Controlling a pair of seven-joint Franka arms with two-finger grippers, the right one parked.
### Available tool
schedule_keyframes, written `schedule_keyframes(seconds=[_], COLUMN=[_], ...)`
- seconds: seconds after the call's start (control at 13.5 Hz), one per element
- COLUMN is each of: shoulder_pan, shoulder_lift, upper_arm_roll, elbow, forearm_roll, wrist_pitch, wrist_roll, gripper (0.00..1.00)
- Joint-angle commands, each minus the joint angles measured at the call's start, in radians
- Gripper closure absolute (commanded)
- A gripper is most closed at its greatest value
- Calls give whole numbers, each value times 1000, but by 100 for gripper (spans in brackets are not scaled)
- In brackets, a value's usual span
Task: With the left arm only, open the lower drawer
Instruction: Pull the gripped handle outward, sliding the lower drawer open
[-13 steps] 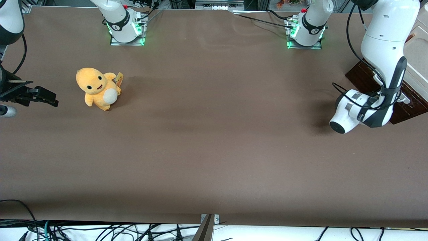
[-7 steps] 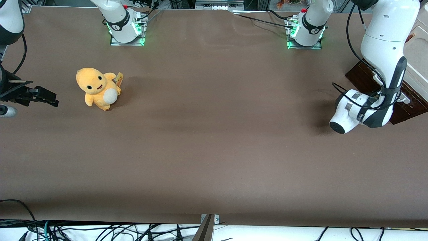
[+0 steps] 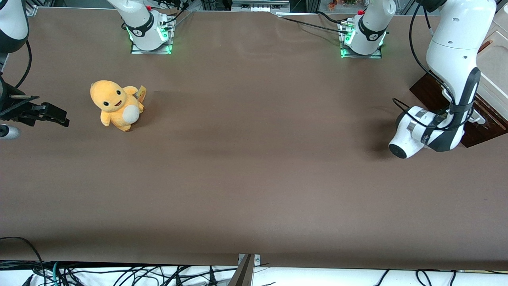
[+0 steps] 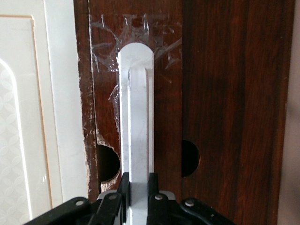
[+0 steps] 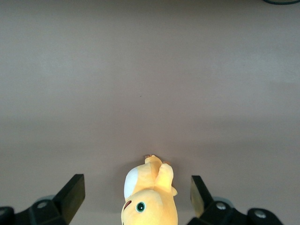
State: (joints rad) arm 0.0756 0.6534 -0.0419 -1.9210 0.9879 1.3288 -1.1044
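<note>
The lower drawer [image 3: 428, 92] is a dark-brown wooden piece sticking out of the cream cabinet [image 3: 494, 67] at the working arm's end of the table. The white left arm [image 3: 452, 59] reaches down over it and hides most of it in the front view. Only one end of the silver bar handle [image 3: 479, 118] shows past the wrist. In the left wrist view my gripper [image 4: 138, 180] is shut on the silver bar handle [image 4: 136, 117], with one black finger [image 4: 123, 185] on each side of the bar. The dark drawer front [image 4: 225, 93] lies under the handle.
An orange plush toy [image 3: 115, 105] sits on the brown table toward the parked arm's end. Two arm bases [image 3: 151, 31] [image 3: 363, 33] stand at the table's edge farthest from the front camera. A cream panel [image 4: 28, 117] borders the drawer front.
The left arm's wrist has shifted a little toward the parked arm's end of the table, still holding the handle. Nothing else has moved.
</note>
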Motion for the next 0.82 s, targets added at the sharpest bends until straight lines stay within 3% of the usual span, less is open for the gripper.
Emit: schedule_keyframes(seconds=[0.0,0.74], shoulder_pan=[-28,-99], shoulder_lift=[-5,-5], upper_arm_roll=[-4,-6], elbow=[3,51], forearm_roll=[29,14], wrist_pitch=[0,-33], wrist_roll=[-12,1], gripper=[100,100])
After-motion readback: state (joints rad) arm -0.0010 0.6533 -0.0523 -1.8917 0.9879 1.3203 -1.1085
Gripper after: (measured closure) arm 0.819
